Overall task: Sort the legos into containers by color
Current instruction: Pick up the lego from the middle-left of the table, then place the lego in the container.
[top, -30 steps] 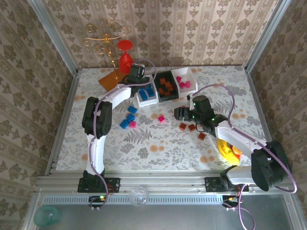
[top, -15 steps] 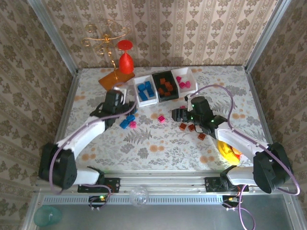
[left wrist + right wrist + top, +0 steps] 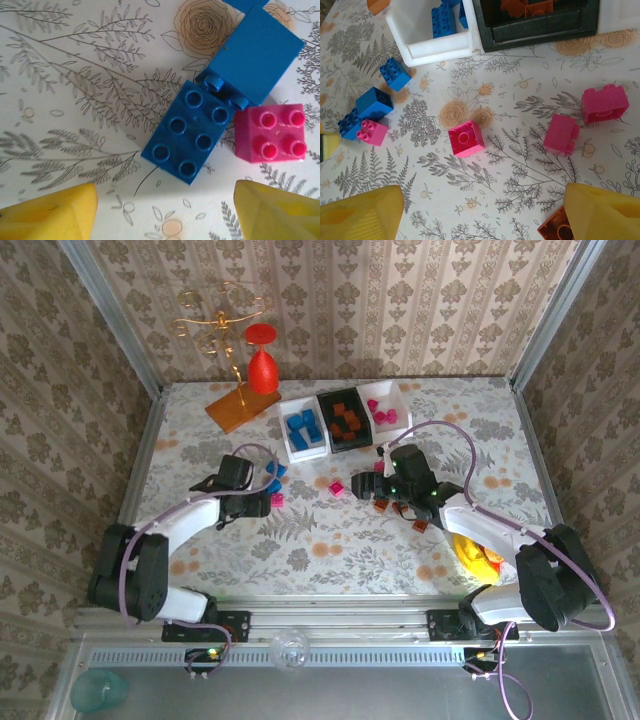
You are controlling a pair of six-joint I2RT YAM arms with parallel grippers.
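Looks about half sorted: bricks (image 3: 300,425) in all three bins (image 3: 305,453), but a blue brick (image 3: 187,132) touching a pink brick (image 3: 270,134) before the spread, empty left gripper (image 3: 165,210), and pink bricks (image 3: 466,138) plus an orange brick (image 3: 555,230) under the right gripper (image 3: 485,210), likewise spread.

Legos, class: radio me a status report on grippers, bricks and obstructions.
Left gripper open over blue brick. Right gripper open, empty, above pink bricks. In the way: pink brick beside the blue.
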